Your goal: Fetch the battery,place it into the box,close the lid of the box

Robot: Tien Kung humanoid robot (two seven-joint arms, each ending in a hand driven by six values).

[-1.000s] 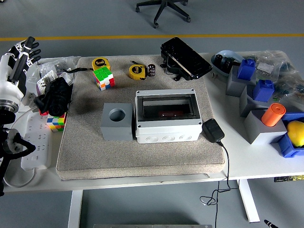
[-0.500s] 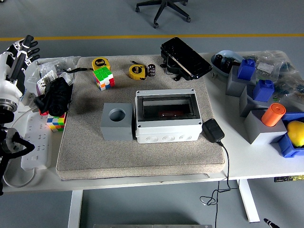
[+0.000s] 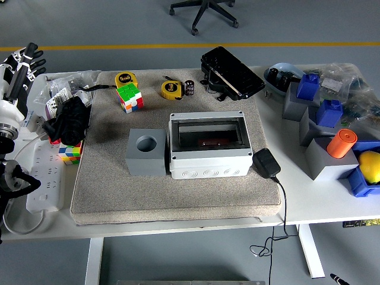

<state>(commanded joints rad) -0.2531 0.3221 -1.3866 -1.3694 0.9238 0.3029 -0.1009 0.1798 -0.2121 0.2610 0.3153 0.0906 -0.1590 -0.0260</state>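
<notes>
The battery (image 3: 189,87), a small dark cylinder, stands upright on the grey mat beside a yellow tape measure (image 3: 171,89). In the middle of the mat sits the white box (image 3: 208,146), its top facing up, with a small reddish thing visible inside. A glossy black lid-like panel (image 3: 231,72) lies tilted behind the box. My left hand (image 3: 21,65) is raised at the far left edge, well away from the battery, fingers spread and holding nothing. The right arm is out of sight.
A grey cube with a round hole (image 3: 146,152) stands left of the box, and a black power adapter (image 3: 266,162) with its cable to the right. Rubik's cubes (image 3: 130,97), a black bundle (image 3: 69,120) and a power strip (image 3: 43,178) crowd the left. Blue and grey blocks (image 3: 323,119) fill the right.
My left hand has drifted a little further left and toward the picture's edge. Nothing on the table has moved.
</notes>
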